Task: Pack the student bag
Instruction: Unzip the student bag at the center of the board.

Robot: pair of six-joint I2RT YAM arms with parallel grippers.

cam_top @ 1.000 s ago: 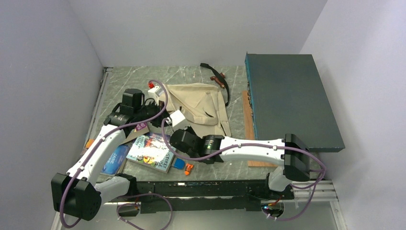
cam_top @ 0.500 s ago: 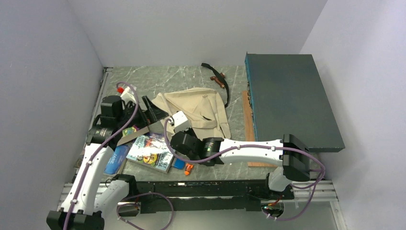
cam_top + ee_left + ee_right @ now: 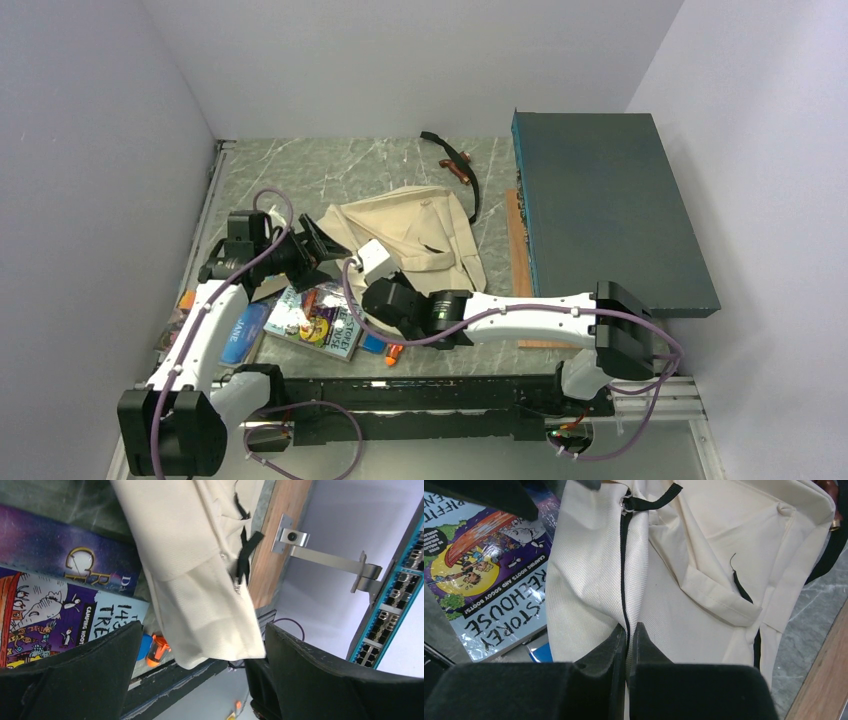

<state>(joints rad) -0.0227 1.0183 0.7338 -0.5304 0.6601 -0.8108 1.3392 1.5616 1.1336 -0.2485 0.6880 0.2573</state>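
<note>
The student bag (image 3: 415, 230) lies crumpled mid-table, left of the dark teal box (image 3: 610, 210) and just beyond 2 books: a Treehouse book (image 3: 318, 318) and a blue book (image 3: 240, 332). The right gripper (image 3: 628, 630) is clenched on the bag's cream fabric along its black zipper (image 3: 624, 580). The left gripper (image 3: 202, 630) is released, its fingers (image 3: 100, 670) spread wide at the bag's left edge, holding nothing.
</note>
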